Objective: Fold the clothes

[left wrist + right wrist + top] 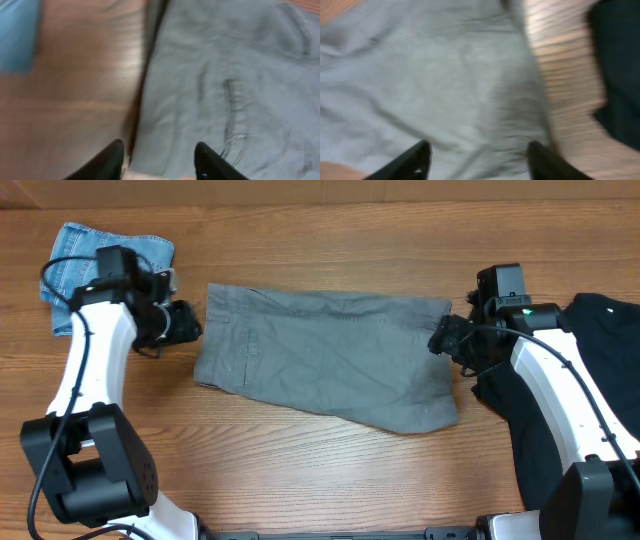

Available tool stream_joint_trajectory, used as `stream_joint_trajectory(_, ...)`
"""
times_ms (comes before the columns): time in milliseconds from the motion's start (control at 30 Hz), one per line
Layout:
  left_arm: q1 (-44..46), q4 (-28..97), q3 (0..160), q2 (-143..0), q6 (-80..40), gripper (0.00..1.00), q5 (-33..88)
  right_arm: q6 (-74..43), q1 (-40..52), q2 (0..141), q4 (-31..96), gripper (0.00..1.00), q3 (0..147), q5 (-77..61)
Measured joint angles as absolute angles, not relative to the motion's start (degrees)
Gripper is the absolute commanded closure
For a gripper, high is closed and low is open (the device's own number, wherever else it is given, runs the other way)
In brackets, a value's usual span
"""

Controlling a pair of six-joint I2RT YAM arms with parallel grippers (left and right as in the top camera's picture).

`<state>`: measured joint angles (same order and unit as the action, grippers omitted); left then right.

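The wooden table [320, 470] carries everything. The one thing that matters is the pair of grey-olive shorts [325, 360], spread flat in the middle with the long axis running side to side from one arm to the other. The cloth already looks doubled over once, though I can't be sure. Off the right end of the shorts lies a black garment [610, 340], and well beyond their far-left corner a light-blue denim garment [80, 250]; neither touches them. The left gripper [190, 320] hangs just beside the left short edge of the shorts, nearer its near corner. Its jaws are parted with nothing between them, and its own camera looks down on that edge with grey cloth to one side and bare wood to the other. The right gripper [440, 338] sits at the opposite short edge, between its two corners, jaws likewise spread and empty. Each arm is nearest its own end, so I'd guess the next fold carries one short end along the long axis towards the other.
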<state>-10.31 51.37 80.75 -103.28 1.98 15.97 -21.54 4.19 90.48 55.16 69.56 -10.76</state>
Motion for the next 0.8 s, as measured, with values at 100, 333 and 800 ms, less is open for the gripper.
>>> stream_joint_trajectory(100,-7.60,49.67,80.82,-103.88,4.58,0.69,16.62,-20.78,5.13,90.48,52.82,0.56,69.56,-14.61)
stream_joint_trajectory(333,-3.97,50.41,81.08,-111.70,7.33,0.88,16.73,-24.27,8.36,91.22,49.25,0.67,67.92,-18.31)
stream_joint_trajectory(800,-7.22,56.27,82.13,-118.78,-0.01,0.96,11.05,-38.61,11.29,104.57,49.91,0.92,59.40,-17.43)
